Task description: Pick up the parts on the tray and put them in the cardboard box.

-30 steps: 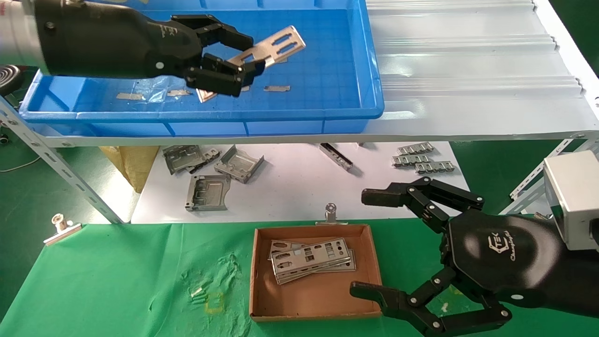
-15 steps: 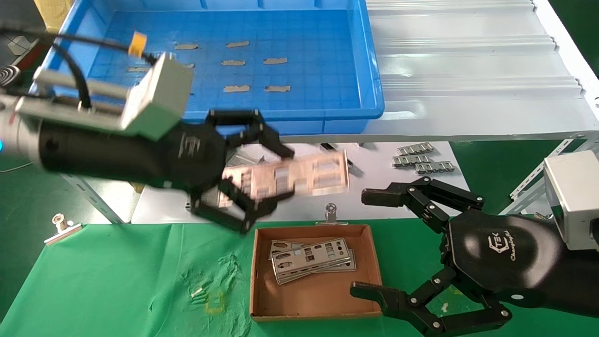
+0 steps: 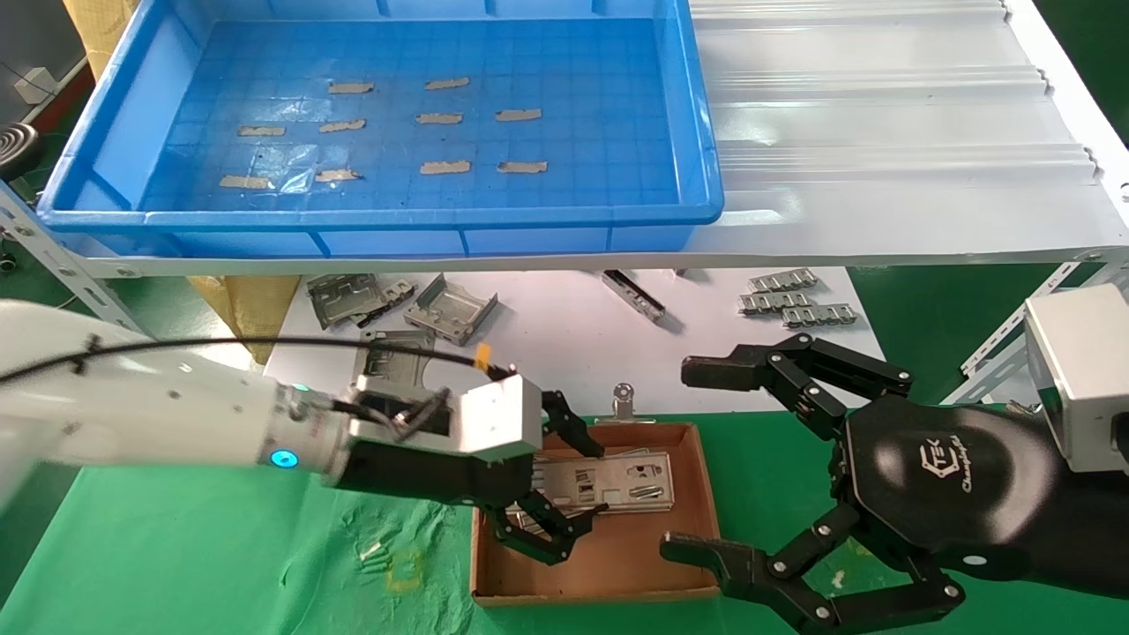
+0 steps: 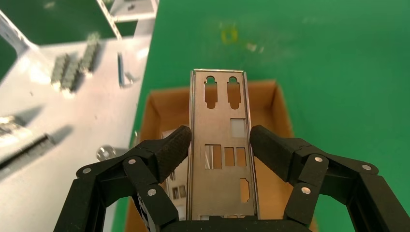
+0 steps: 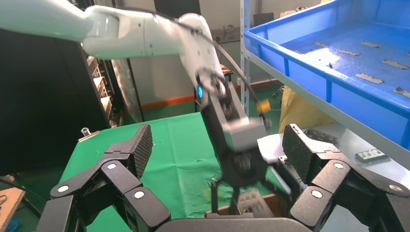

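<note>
The left claw (image 3: 564, 481) hung over the left part of the cardboard box (image 3: 701, 511), its fingers (image 4: 167, 147) closed against the long edges of a punched metal plate (image 4: 222, 154). In the head view that plate (image 3: 617, 481) lay level just above the other plates (image 3: 657, 504) stacked in the box, which sat on the green-covered desk (image 3: 220, 556). The blue tray (image 3: 706, 168) stood on the shelf behind, only beige tape scraps (image 3: 445, 167) on its floor. The right claw (image 3: 701, 459) rested just right of the box, fingers spread wide, holding nothing.
</note>
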